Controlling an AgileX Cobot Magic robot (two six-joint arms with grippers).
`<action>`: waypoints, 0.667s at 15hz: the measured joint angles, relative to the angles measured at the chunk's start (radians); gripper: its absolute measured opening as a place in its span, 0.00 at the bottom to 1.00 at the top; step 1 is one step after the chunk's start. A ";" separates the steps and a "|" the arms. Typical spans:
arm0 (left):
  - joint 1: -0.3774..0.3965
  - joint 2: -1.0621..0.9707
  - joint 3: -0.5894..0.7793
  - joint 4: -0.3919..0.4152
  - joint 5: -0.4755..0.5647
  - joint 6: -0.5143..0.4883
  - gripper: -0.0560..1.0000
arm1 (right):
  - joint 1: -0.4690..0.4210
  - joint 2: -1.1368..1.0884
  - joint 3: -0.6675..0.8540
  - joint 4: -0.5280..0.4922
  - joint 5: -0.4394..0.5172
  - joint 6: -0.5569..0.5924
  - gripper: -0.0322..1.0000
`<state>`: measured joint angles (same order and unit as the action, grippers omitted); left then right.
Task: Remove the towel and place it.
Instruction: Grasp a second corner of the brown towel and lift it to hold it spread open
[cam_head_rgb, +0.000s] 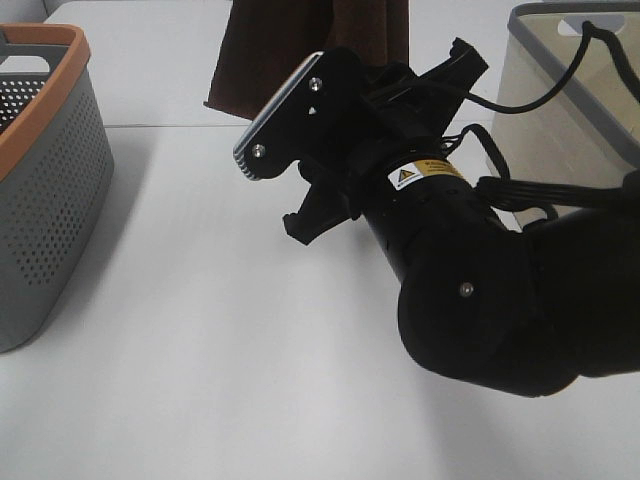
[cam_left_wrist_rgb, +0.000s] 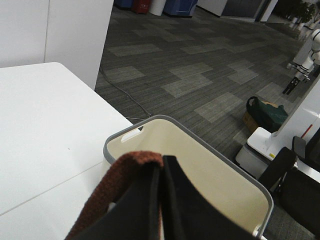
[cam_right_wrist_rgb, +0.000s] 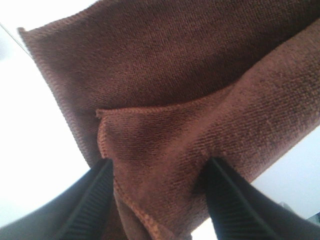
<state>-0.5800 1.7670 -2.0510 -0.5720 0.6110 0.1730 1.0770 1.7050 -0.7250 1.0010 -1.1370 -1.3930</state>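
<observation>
The dark brown towel (cam_head_rgb: 290, 50) hangs down from beyond the far edge of the exterior high view, over the back of the white table (cam_head_rgb: 200, 330). In the left wrist view my left gripper (cam_left_wrist_rgb: 161, 170) is shut on the top of the towel (cam_left_wrist_rgb: 110, 195), high above a beige basket (cam_left_wrist_rgb: 215, 170). My right arm (cam_head_rgb: 470, 300) reaches in from the right towards the hanging cloth. My right gripper (cam_right_wrist_rgb: 160, 165) is open, and a fold of the towel (cam_right_wrist_rgb: 175, 95) hangs between its ribbed fingers (cam_right_wrist_rgb: 95, 200).
A grey perforated basket with an orange rim (cam_head_rgb: 50, 180) stands at the left edge of the table. The beige basket with a grey rim (cam_head_rgb: 600, 110) stands at the back right, with black cables running across its front. Floor lies beyond the table's edge.
</observation>
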 joint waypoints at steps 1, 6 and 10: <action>0.000 0.005 0.000 -0.001 -0.006 0.000 0.05 | 0.015 0.000 0.000 -0.005 0.000 -0.019 0.55; -0.010 0.012 0.000 -0.002 -0.005 0.007 0.05 | 0.064 0.000 0.000 -0.094 0.004 -0.051 0.55; -0.019 0.012 0.000 -0.002 -0.006 0.022 0.05 | 0.064 0.000 0.000 -0.190 0.026 -0.039 0.55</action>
<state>-0.5990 1.7790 -2.0510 -0.5740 0.6050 0.1950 1.1410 1.7050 -0.7250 0.8110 -1.1110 -1.4320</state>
